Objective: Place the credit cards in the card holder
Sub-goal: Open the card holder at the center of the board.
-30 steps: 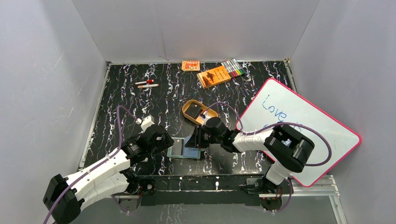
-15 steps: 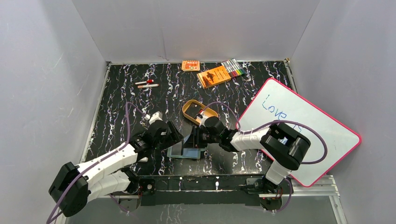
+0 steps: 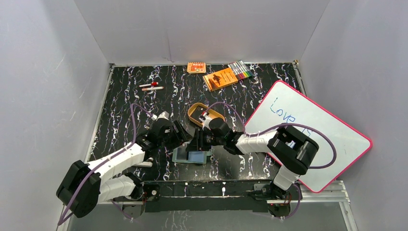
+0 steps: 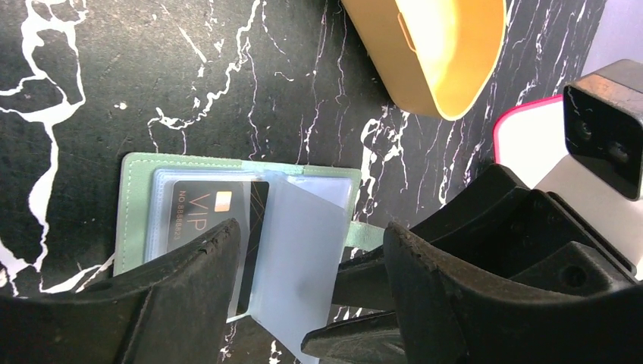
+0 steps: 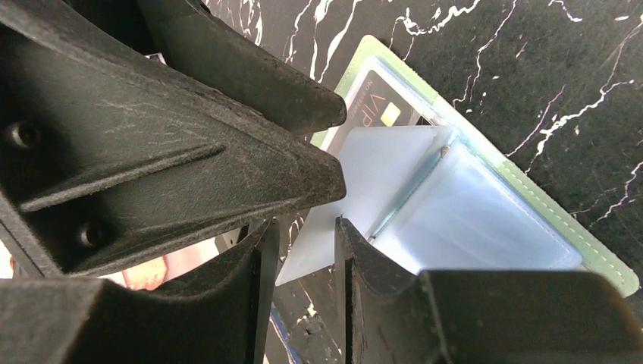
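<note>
At the near centre of the table [image 3: 125, 96] the card holder [image 3: 191, 156] lay open, with one VIP credit card [image 4: 201, 212] seated in a pocket. The right gripper [image 5: 303, 224] had its fingers narrowly parted around the corner of the raised pocket leaf [image 5: 379, 171], apparently propping it, with no clamp visible. The left gripper [image 4: 311, 231] hovered above, spread wide and empty.

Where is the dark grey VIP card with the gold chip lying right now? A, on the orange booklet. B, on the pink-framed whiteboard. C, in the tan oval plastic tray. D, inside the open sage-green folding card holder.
D: the left wrist view shows the dark grey VIP card tucked behind a clear sleeve in the open sage-green folding card holder.
</note>
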Action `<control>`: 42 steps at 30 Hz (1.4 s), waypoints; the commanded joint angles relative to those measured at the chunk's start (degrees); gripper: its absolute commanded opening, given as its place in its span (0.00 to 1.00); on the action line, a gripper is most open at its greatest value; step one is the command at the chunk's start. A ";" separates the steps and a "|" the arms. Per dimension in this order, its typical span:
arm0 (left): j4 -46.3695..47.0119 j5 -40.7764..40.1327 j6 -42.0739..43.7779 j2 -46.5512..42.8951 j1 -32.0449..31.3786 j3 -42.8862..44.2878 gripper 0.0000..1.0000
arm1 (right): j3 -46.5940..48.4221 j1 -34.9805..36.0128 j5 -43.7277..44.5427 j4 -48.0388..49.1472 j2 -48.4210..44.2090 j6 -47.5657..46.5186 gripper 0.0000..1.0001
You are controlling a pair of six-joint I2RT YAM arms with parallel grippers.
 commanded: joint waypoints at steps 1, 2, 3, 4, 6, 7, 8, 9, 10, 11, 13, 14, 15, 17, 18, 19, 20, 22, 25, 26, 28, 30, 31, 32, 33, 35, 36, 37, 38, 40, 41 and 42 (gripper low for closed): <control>1.66 3.10 1.14 0.40 0.84 1.93 0.66 | 2.39 0.22 -1.62 2.13 1.01 -1.44 0.42; 1.64 3.17 1.25 0.55 0.85 1.87 0.64 | 2.43 0.28 -1.70 2.20 1.01 -1.45 0.42; 1.58 3.19 1.32 0.67 0.92 1.79 0.62 | 2.33 0.22 -1.73 2.27 1.02 -1.45 0.42; 1.53 3.24 1.47 0.84 1.00 1.70 0.59 | 2.25 0.28 -1.72 2.44 0.95 -1.45 0.42; 1.42 3.25 1.72 1.19 1.10 1.41 0.52 | 1.99 0.22 -1.91 3.01 0.72 -1.38 0.42; 1.37 3.22 1.81 1.43 1.19 1.32 0.48 | 1.90 0.25 -2.01 3.30 0.53 -1.37 0.42; 1.27 3.19 1.87 1.59 1.32 1.23 0.44 | 1.77 0.24 -2.11 3.55 0.42 -1.37 0.42; 1.22 3.18 2.09 1.84 1.41 1.15 0.40 | 1.62 0.25 -2.24 4.07 0.22 -1.37 0.42; 1.23 3.18 2.22 2.04 1.46 1.02 0.36 | 1.34 0.29 -2.37 4.53 0.09 -1.32 0.42; 1.38 3.18 2.38 2.28 1.55 0.92 0.32 | 1.11 0.27 -2.53 4.95 -0.02 -1.20 0.42; 1.21 2.97 2.78 2.68 1.70 0.78 0.22 | 0.90 0.27 -2.83 5.31 -0.25 -1.10 0.42; 1.04 2.85 2.88 2.83 1.79 0.78 0.18 | 0.73 0.25 -2.74 5.23 -0.48 -1.10 0.42; 0.79 2.46 3.00 2.83 1.89 0.73 0.14 | 0.49 0.29 -2.34 5.08 -1.02 -1.08 0.42; 0.24 1.77 3.32 2.60 1.98 0.61 0.08 | -0.39 0.24 -1.69 4.82 -2.13 -1.10 0.42; 0.05 1.39 3.49 2.48 2.03 0.53 0.05 | -0.82 0.23 -1.17 4.48 -2.78 -1.10 0.43; -0.03 1.12 3.65 2.34 2.07 0.51 0.03 | -1.27 0.23 -0.50 3.81 -3.39 -1.28 0.43; 0.01 0.87 3.88 2.24 2.08 0.47 0.02 | -2.04 0.22 0.50 3.23 -4.13 -1.26 0.44; -1.38 0.49 4.17 2.12 2.16 0.51 0.00 | -3.11 0.30 2.70 2.27 -5.18 -0.92 0.45; -2.00 -0.01 4.28 2.02 2.25 0.35 0.00 | -3.26 0.24 5.92 -1.50 -5.98 -0.38 0.45; -2.08 -0.13 4.31 2.02 2.25 0.26 0.00 | -3.01 0.24 6.16 -2.17 -6.09 -0.79 0.44; -2.03 -0.16 4.26 2.09 2.25 0.05 0.00 | -1.73 0.37 6.44 -4.44 -6.04 -2.33 0.44; -1.84 -0.03 4.17 2.26 2.25 0.07 0.00 | -0.17 1.00 7.98 -7.64 -6.25 -4.50 0.49; -1.69 0.08 4.13 2.32 2.25 0.07 0.00 | 0.36 1.39 9.09 -9.07 -6.58 -5.64 0.52; -1.53 0.18 4.05 2.44 2.25 0.06 0.00 | 0.95 1.70 10.16 -10.53 -7.13 -6.80 0.55; -1.49 0.23 3.94 2.52 2.25 0.07 0.00 | 1.43 2.17 11.71 -11.87 -7.61 -7.90 0.57; -1.40 0.33 3.96 2.59 2.23 0.07 0.00 | 2.29 3.43 14.43 -14.44 -8.50 -10.49 0.61; -1.39 0.36 3.96 2.63 2.25 0.15 0.00 | 2.89 4.27 16.11 -15.89 -8.78 -11.86 0.63; -1.39 0.37 3.96 2.67 2.25 0.22 0.00 | 3.58 5.07 17.45 -17.54 -8.90 -12.99 0.64; -1.47 0.37 3.92 2.71 2.25 0.39 0.00 | 4.02 5.78 18.06 -18.68 -8.98 -13.87 0.66; -1.46 0.45 3.96 2.73 2.25 0.50 0.00 | 4.42 6.87 21.02 -19.94 -8.98 -14.64 0.68; -1.48 0.54 3.96 2.72 2.30 0.50 0.00 | 4.66 7.18 21.46 -20.21 -8.78 -14.71 0.68; -1.48 0.54 3.96 2.65 2.26 0.55 0.00 | 4.86 7.55 21.75 -20.27 -8.64 -14.72 0.69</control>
